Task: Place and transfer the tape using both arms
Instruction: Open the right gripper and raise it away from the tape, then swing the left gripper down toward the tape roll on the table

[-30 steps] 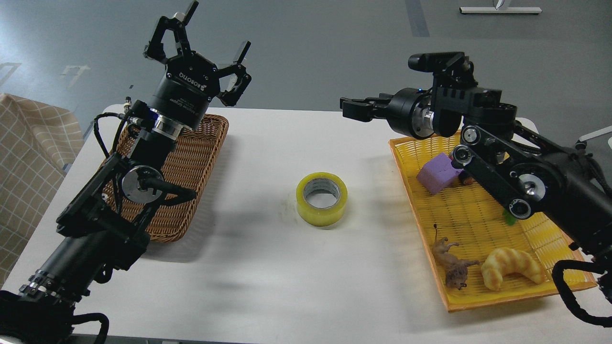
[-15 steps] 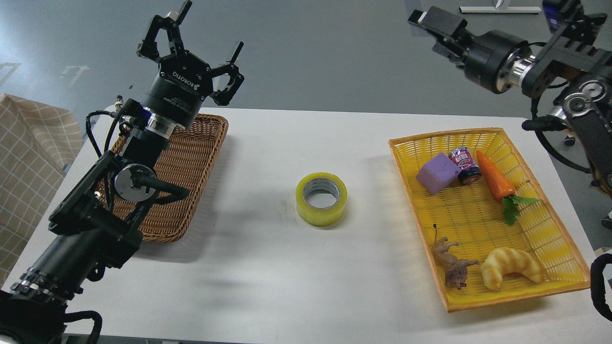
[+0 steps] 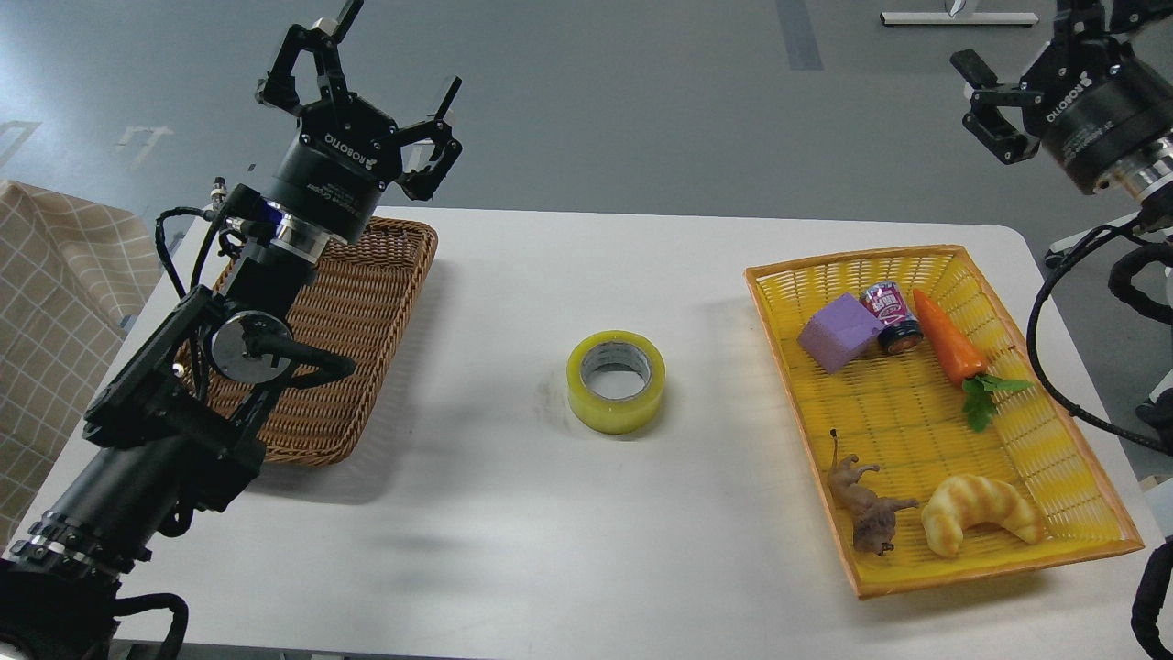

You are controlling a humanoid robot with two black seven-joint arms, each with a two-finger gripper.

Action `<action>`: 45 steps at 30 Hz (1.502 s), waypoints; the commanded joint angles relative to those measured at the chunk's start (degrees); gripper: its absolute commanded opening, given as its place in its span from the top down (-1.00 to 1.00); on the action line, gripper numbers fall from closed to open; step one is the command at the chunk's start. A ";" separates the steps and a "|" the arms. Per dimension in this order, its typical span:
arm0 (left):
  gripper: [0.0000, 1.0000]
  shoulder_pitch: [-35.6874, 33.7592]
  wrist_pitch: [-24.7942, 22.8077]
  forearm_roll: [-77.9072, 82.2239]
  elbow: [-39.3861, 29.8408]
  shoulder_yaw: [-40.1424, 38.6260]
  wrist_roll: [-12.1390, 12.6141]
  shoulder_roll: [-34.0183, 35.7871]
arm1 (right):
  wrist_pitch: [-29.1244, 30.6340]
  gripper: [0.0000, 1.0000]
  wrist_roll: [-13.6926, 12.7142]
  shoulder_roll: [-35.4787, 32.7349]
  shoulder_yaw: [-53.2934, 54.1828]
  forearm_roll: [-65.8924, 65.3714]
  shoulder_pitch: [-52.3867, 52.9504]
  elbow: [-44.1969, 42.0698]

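Two baskets flank a white table (image 3: 513,513), and between them, near the middle and well apart from both, the tape (image 3: 616,381) lies flat on one face with its grey-white core opening upward. To the right, the yellow basket (image 3: 1081,541) holds a croissant toy (image 3: 981,513) and a small animal figure (image 3: 866,509) at its near end, and a purple block (image 3: 838,332), a small can (image 3: 891,316) and a toy carrot (image 3: 946,339) farther back. The brown wicker basket (image 3: 367,321) sits on the left, partly behind the left arm.

The roll looks light and rigid, its cardboard core resisting a squeeze; the glossy outer wrap may be slippery. A sound hold would likely be across the outer wall from above, or one finger down inside the core and the others outside the wall.

Farther back, the left gripper (image 3: 362,87) is raised above the wicker basket's far end, fingers spread wide, holding nothing. The right gripper (image 3: 994,101) is high at the far right, off the table, also spread and empty.
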 commanded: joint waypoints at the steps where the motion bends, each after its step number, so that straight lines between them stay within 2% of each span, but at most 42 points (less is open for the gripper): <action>1: -0.96 0.00 0.00 0.46 0.00 -0.08 0.03 0.09 | 0.02 -1.00 -0.01 1.37 1.74 9.88 -1.20 -2.27; 16: -0.96 0.00 0.00 0.64 0.00 0.71 0.64 1.33 | 0.02 -1.00 -0.98 6.20 0.96 24.06 -8.58 -2.63; 36: -0.96 0.79 0.00 1.16 0.17 3.17 0.12 1.76 | 0.02 -1.00 -2.38 5.24 0.69 24.24 -12.98 -0.17; 39: -0.96 0.79 0.00 6.85 0.09 3.60 -0.14 1.94 | 0.02 -1.00 -2.47 4.80 0.69 24.24 -13.68 0.27; 42: -0.96 0.79 2.24 14.68 -0.35 3.52 -0.23 1.85 | 0.02 -1.00 -2.56 4.10 0.69 24.24 -14.12 0.71; 45: -0.96 0.70 5.31 25.03 -1.06 3.52 -1.46 1.68 | 0.02 -1.00 -2.56 2.79 0.78 24.24 -14.56 1.15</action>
